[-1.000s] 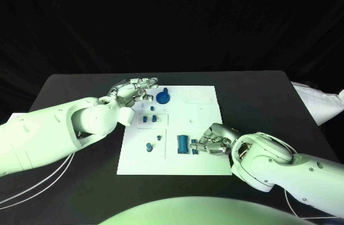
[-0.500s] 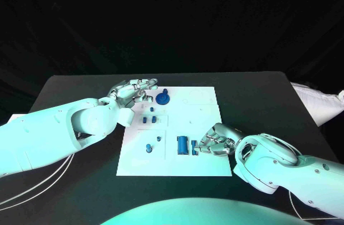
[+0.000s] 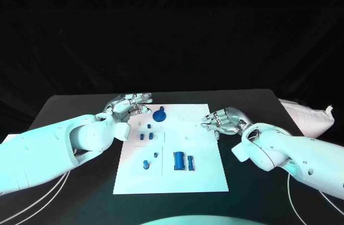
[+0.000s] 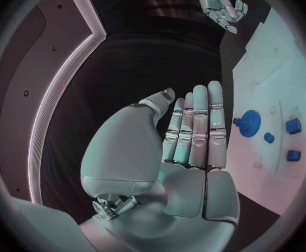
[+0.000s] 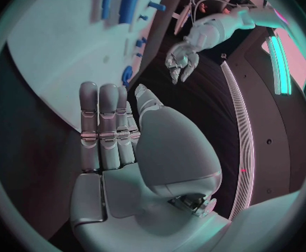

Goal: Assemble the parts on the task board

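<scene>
The white task board point(image 3: 204, 177) lies in the middle of the table. On it a round blue part point(image 3: 159, 116) stands at the far end, with small blue parts point(image 3: 145, 135) in front of it and a blue block point(image 3: 178, 160) beside a thin blue bar point(image 3: 191, 162) nearer me. My left hand point(image 3: 129, 104) hovers at the board's far left corner, fingers straight and holding nothing. My right hand point(image 3: 223, 120) hovers over the board's right edge, also holding nothing. The left wrist view shows the left hand point(image 4: 195, 134) beside the round part point(image 4: 250, 121). The right wrist view shows the right hand point(image 5: 111, 129) off the board point(image 5: 55, 39).
A white bag point(image 3: 308, 116) lies at the table's right edge. Two more small blue parts point(image 3: 146, 164) sit on the board's near left. Black table point(image 3: 71, 110) surrounds the board on all sides.
My right hand has drawn away from the blue block and bar and now hovers farther up the board's right edge. The left hand has stayed put. The camera has shifted.
</scene>
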Controlling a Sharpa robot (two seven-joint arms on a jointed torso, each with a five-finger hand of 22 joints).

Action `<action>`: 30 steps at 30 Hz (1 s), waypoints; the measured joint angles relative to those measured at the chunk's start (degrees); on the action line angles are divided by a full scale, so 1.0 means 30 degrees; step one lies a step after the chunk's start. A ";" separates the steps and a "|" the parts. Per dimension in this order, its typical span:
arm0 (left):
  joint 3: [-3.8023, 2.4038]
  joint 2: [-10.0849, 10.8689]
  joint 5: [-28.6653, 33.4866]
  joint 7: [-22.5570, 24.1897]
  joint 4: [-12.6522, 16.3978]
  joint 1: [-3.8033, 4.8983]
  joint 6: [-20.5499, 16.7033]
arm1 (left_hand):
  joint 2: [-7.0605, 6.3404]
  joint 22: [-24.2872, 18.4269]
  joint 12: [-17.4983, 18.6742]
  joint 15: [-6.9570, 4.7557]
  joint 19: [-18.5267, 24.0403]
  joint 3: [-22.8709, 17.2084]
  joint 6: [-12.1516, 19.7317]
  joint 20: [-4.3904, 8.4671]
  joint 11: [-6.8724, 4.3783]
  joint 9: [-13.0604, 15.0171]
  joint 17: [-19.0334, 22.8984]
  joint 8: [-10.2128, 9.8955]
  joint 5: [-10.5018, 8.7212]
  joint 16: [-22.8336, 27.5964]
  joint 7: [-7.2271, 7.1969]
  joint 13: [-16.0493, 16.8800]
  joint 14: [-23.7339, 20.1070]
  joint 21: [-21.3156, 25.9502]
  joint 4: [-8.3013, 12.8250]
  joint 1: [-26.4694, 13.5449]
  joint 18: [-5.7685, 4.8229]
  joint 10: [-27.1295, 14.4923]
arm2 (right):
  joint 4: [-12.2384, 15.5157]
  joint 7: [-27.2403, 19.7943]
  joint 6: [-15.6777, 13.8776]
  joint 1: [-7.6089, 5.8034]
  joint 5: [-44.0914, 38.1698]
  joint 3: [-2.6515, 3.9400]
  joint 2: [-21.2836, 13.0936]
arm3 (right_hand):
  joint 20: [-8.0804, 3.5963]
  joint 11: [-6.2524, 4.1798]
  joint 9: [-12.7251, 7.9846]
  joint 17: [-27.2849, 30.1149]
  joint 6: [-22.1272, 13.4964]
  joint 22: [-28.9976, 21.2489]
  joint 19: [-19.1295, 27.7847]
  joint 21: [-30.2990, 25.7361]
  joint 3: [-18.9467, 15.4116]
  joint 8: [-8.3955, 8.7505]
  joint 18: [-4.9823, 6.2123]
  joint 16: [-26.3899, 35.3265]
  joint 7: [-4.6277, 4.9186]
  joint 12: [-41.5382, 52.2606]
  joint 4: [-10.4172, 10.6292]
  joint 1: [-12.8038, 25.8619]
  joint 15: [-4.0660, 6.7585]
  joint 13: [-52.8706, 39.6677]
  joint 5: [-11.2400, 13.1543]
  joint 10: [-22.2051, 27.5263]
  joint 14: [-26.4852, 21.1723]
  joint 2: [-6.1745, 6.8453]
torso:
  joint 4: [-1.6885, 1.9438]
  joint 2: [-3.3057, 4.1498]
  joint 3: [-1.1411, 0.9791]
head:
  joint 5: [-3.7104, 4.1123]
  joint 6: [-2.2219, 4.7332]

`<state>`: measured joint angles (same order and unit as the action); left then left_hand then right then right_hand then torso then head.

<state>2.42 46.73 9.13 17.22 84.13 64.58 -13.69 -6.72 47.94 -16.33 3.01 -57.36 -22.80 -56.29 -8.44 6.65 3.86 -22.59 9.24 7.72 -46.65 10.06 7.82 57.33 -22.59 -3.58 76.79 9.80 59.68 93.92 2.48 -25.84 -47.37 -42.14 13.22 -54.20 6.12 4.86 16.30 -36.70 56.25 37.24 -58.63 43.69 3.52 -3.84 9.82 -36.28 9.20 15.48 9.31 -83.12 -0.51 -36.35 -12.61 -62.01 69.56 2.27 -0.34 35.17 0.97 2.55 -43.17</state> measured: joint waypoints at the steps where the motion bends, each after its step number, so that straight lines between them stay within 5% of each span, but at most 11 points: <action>1: 0.0000 -0.0024 -0.0016 0.0076 -0.0076 -0.0008 -0.0041 | 0.0000 -0.0321 0.0101 0.0144 0.0499 0.0038 0.0113 -0.0115 0.0072 -0.0010 0.0368 -0.0096 0.0000 0.0703 0.0035 -0.0114 -0.0412 0.0475 -0.0038 0.0000 0.0000 -0.0115 | -0.0311 -0.0409 0.0006 -0.0071 0.0549 0.0001 0.0169 | 0.0138 0.0198 -0.0090 0.0482 -0.0120 -0.0417 0.0417 -0.0639 0.0162 0.0000 -0.0001 0.0855 0.0110 -0.0525 -0.0032 -0.0187 -0.0214 0.0520 0.0078 0.0413 -0.0639 -0.0019 | -0.0011 -0.0035 0.0007 | 0.0000 0.0048; 4: -0.0001 -0.0214 -0.0106 0.0509 -0.0525 -0.0046 -0.0325 | 0.0000 -0.1717 0.0412 0.0453 0.1867 0.0140 0.0215 -0.0681 0.0258 -0.0011 0.1755 -0.0285 -0.0081 0.3388 0.0081 -0.0601 -0.0820 0.2219 -0.0141 0.0000 -0.0001 -0.0159 | -0.1835 -0.2130 0.0165 -0.0325 0.2931 -0.0001 0.1071 | 0.0967 0.0857 -0.0631 0.3021 -0.0390 -0.2514 0.2391 -0.3903 0.0995 0.0000 -0.0005 0.4819 0.0495 -0.2274 -0.0215 -0.0702 -0.1219 0.2926 0.0474 0.1307 -0.3229 -0.0047 | -0.0101 -0.0385 0.0062 | -0.0046 0.0469; 7: -0.0023 -0.0662 -0.0089 0.1085 -0.1234 -0.0131 -0.0739 | 0.0181 -0.2468 0.0450 0.0499 0.2002 -0.0015 -0.0343 -0.0814 0.0152 0.0051 0.2385 -0.0171 -0.0059 0.4763 -0.0001 -0.0865 -0.0065 0.2902 0.0014 0.0249 -0.0003 0.0623 | -0.3671 -0.3742 0.0636 -0.0544 0.5330 -0.0005 0.2198 | 0.1650 0.1053 -0.1287 0.5362 0.0077 -0.4296 0.2026 -0.6091 0.1911 0.0000 -0.0008 0.7372 0.0633 -0.3083 -0.0544 -0.0702 -0.1470 0.5462 0.0589 0.0543 -0.2937 -0.0047 | -0.0168 -0.0740 0.0126 | -0.0070 0.0912; 14: -0.0018 -0.1770 0.0217 0.1810 -0.3022 -0.0493 -0.1389 | 0.0037 -0.5025 0.1983 0.1131 0.3786 -0.0496 -0.0481 -0.1642 0.0316 -0.0016 0.3948 -0.0807 0.0014 0.9063 0.0016 -0.1392 0.0103 0.5490 -0.0250 0.0246 0.0000 0.0944 | -0.6677 -0.6065 0.1981 -0.0773 0.8764 -0.0011 0.4056 | 0.1728 0.1063 -0.2591 0.8439 0.0304 -0.6501 0.0616 -0.8570 0.3377 -0.0001 -0.0012 1.0033 0.0608 -0.3848 -0.1660 -0.0175 -0.1675 0.9278 0.0754 -0.0208 -0.1720 0.0099 | -0.0196 -0.1388 0.0187 | -0.0134 0.1697; 20: -0.0012 -0.2456 0.0394 0.1990 -0.3998 -0.0769 -0.1794 | -0.0072 -0.6676 0.3073 0.1514 0.4249 -0.0487 -0.0410 -0.2054 0.0647 -0.0040 0.4931 -0.1298 0.0013 1.1207 0.0135 -0.1415 -0.0287 0.6278 -0.0241 0.0118 -0.0001 0.0599 | -0.8230 -0.6951 0.2857 -0.0827 0.9789 -0.0011 0.5012 | 0.1572 0.1058 -0.2912 0.9201 0.0534 -0.7094 -0.0087 -0.9056 0.3936 -0.0001 -0.0024 1.0394 0.0643 -0.3847 -0.2219 0.0201 -0.1529 1.0227 0.0658 -0.0478 -0.0893 0.0023 | -0.0211 -0.1802 0.0137 | -0.0330 0.1870; 24: -0.0013 -0.2357 0.0386 0.1956 -0.3879 -0.0763 -0.1851 | 0.0198 -0.8039 0.3435 0.1230 0.6303 0.0635 0.2202 -0.1430 0.0291 -0.0576 0.5338 -0.2094 -0.0291 1.1904 -0.0254 -0.1930 -0.2827 0.6834 0.0393 -0.3394 0.0001 -0.2219 | -0.8044 -0.6936 0.2773 -0.0902 0.9802 -0.0130 0.4885 | 0.1039 0.0672 -0.3292 0.9697 -0.2075 -0.7909 0.2549 -0.9910 0.3329 0.0571 -0.0026 1.1166 0.0111 -0.4411 -0.2673 0.4282 -0.0789 1.1062 0.1103 0.2398 -0.3878 -0.0330 | -0.0201 -0.1785 0.0126 | -0.0333 0.1904; 26: -0.0039 -0.2293 0.0362 0.1952 -0.3683 -0.0784 -0.1946 | 0.0365 -0.8666 0.3609 0.1050 0.7314 0.1188 0.3515 -0.1092 0.0108 -0.0773 0.5511 -0.2368 -0.0465 1.2180 -0.0513 -0.2120 -0.4112 0.7031 0.0618 -0.5145 -0.0304 -0.3605 | -0.7860 -0.6934 0.2638 -0.1013 0.9843 -0.0302 0.4781 | 0.0787 0.0491 -0.3468 0.9906 -0.3436 -0.8273 0.3927 -1.0288 0.2945 0.0777 -0.0405 1.1430 -0.0145 -0.4626 -0.2782 0.6181 -0.0514 1.1363 0.1358 0.3874 -0.5449 -0.0457 | -0.0179 -0.1740 0.0099 | -0.0374 0.2018; 30: -0.0170 -0.2046 0.0181 0.1991 -0.2778 -0.0900 -0.2491 | 0.1099 -0.9752 0.4316 0.0604 0.9078 0.2138 0.5776 -0.0501 -0.0244 -0.1018 0.6018 -0.2706 -0.0799 1.2686 -0.0938 -0.2350 -0.6344 0.7206 0.0889 -0.8187 -0.0598 -0.6026 | -0.6881 -0.7045 0.2008 -0.1512 1.0101 -0.0991 0.4544 | 0.0365 0.0148 -0.4045 1.0251 -0.5716 -0.8893 0.6259 -1.0916 0.2329 0.0943 -0.0712 1.1682 -0.0580 -0.4808 -0.2933 0.9381 -0.0187 1.1725 0.1780 0.6387 -0.8098 -0.0595 | -0.0082 -0.1602 -0.0042 | -0.0595 0.2415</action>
<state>1.91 40.59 9.67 23.19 75.79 61.88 -21.16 -3.43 18.68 -3.38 4.82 -30.13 -16.39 -38.96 -9.95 5.92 0.81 -4.54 1.12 5.33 -8.59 7.24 0.77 38.29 -0.97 -0.91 52.23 8.00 41.60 73.28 -18.66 -19.82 -51.91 -11.83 10.24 -40.57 7.21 5.31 4.17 -5.95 39.10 10.57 -39.85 10.94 10.50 -1.01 7.68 -1.23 7.46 1.05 0.51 -54.97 -1.07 -1.18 -7.27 -42.84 45.27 0.48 -0.58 30.37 0.84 0.77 -35.92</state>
